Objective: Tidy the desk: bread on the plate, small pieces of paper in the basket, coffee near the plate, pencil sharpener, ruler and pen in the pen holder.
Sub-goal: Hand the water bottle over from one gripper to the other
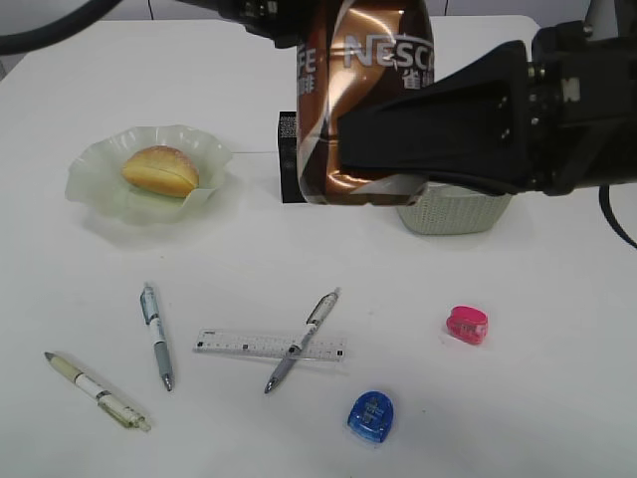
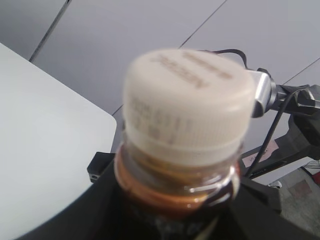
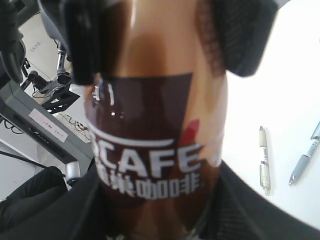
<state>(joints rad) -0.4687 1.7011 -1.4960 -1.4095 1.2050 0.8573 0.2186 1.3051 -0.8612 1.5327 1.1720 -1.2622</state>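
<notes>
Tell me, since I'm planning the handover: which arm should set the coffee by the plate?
Left, probably: the plate lies on its side, and the left gripper flanks the coffee.

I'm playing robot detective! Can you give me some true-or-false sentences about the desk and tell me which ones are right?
1. The bread lies on the green glass plate. True.
2. The coffee bottle stands on the desk. False: it is held up in the air, the right gripper clamped around it.
3. A pen lies across the ruler. True.
4. Both pencil sharpeners are blue. False: one is blue, one pink.
5. Three pens lie on the desk. True.
</notes>
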